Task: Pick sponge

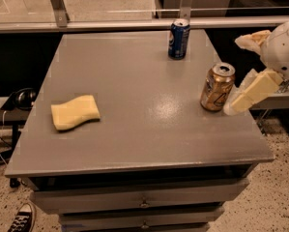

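The sponge (75,112) is a pale yellow flat foam block with wavy edges. It lies flat on the left part of the grey table (144,144), near the left edge. My gripper (237,75) hangs at the table's right edge, far from the sponge and just right of a gold can (217,87). It is open and empty: one pale yellow padded finger (252,38) points up-left, the other (250,92) points down-left, its tip beside the can's base.
A blue can (178,38) stands upright at the table's back, right of centre. The table has drawers below its front edge. A rail runs behind the table. A shoe (21,219) and cables lie on the floor at left.
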Motion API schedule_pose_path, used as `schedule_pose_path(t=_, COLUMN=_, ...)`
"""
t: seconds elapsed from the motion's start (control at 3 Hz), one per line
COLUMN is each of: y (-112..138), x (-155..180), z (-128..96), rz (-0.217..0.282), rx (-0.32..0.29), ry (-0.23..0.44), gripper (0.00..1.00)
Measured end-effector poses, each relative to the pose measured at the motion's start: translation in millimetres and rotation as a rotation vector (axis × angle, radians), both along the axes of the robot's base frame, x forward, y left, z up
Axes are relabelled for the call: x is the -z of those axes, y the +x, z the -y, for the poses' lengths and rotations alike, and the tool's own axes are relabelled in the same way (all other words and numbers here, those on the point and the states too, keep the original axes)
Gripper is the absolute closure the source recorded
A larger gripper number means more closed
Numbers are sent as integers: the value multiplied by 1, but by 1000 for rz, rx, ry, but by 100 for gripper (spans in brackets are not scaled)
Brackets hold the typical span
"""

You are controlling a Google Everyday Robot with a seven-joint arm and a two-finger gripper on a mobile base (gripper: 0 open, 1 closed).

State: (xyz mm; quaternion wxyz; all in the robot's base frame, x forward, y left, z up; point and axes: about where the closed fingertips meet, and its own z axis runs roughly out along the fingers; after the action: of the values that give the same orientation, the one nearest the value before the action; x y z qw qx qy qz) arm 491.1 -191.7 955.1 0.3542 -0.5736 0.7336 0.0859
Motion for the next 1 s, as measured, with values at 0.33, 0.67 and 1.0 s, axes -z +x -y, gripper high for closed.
schedule_pose_path(t=0.33, y=6, x=10, z=-38, rz=-15, rx=-59, ry=199, gripper=0)
schedule_pose_path(t=0.67, y=0, x=14, z=-107, rz=-72, rx=-173, ry=400, gripper=0)
schedule_pose_path(t=1.0, y=-21, x=23, z=-179, rz=-169, rx=-298, ry=524, gripper=0)
